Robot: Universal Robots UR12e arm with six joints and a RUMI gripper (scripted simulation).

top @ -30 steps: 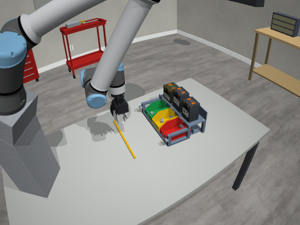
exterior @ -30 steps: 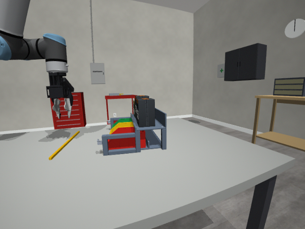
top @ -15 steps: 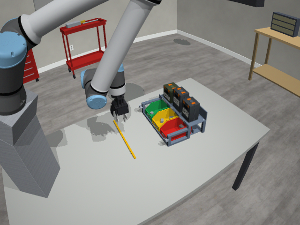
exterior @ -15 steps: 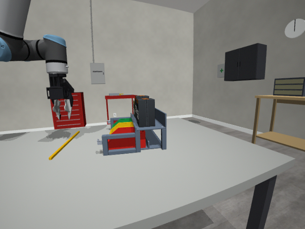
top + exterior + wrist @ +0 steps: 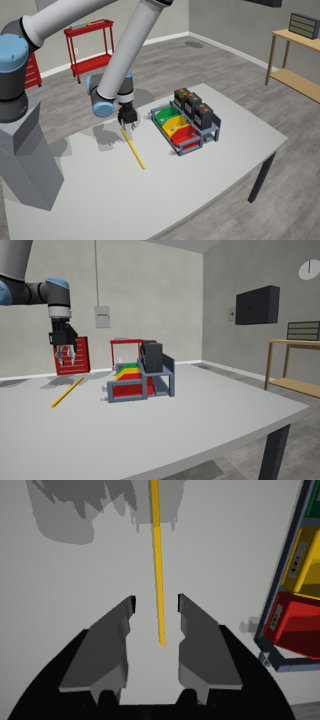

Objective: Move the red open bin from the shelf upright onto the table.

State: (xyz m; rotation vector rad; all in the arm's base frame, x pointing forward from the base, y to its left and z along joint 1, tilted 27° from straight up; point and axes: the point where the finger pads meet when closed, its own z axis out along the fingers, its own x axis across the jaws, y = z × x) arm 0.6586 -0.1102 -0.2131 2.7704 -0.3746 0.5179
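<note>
The red open bin [image 5: 184, 135] sits in the near slot of the grey shelf rack [image 5: 186, 126] on the table, with small grey parts inside. It also shows in the exterior view [image 5: 127, 387] and at the right edge of the wrist view [image 5: 297, 627]. My gripper [image 5: 128, 127] hangs above the table to the left of the rack, pointing down, well apart from the bin. Its fingers stand partly apart with nothing between them. It also shows in the exterior view [image 5: 65, 358].
A thin yellow rod [image 5: 132, 149] lies on the table below the gripper. A yellow bin [image 5: 175, 124] and a green bin [image 5: 166, 114] sit beside the red one. Three dark boxes [image 5: 193, 107] stand on the rack's upper level.
</note>
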